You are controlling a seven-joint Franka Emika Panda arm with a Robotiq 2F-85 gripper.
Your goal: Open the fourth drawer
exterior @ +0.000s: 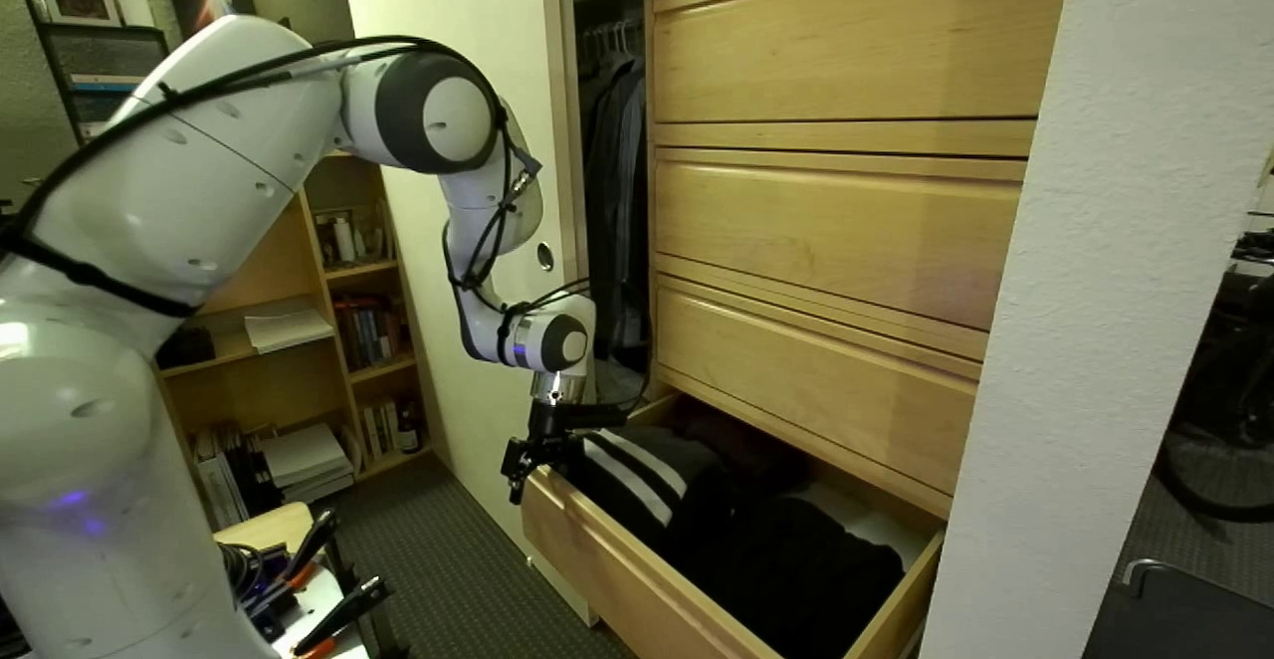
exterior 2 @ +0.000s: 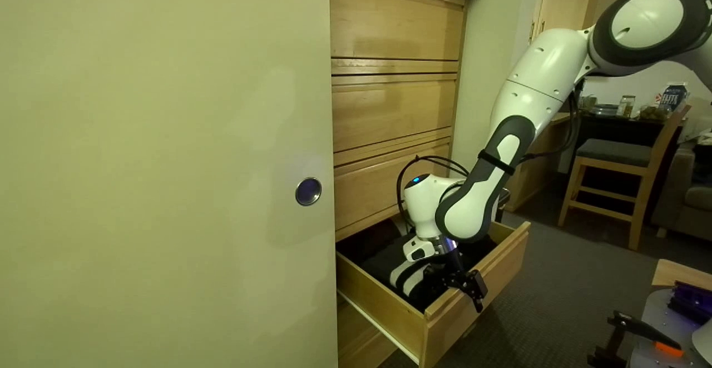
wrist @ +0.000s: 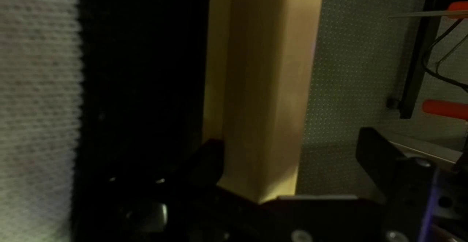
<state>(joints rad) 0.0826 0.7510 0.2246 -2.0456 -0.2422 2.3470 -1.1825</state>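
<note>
The fourth drawer [exterior: 647, 584] is a wide light-wood drawer low in the cabinet, pulled well out. It also shows open in an exterior view [exterior 2: 503, 268], where its side rail is visible. Black fabric with white stripes [exterior: 632, 480] and dark cloth lie inside. My gripper [exterior: 537, 468] is at the drawer front's top edge, near one end. In the wrist view the gripper [wrist: 290, 143] is open and straddles the drawer front [wrist: 263, 88]. One finger is inside the drawer close against the front; whether it touches is unclear. The other finger is outside with a gap.
Matching closed drawer fronts [exterior: 826, 211] stand above. A pale sliding door [exterior: 458, 92] stands beside the cabinet, and a white wall [exterior: 1115, 241] on its other side. Clamps with orange parts [exterior: 343, 611] sit by the robot base. A bookshelf [exterior: 368, 370] and a chair [exterior 2: 617, 159] stand farther off.
</note>
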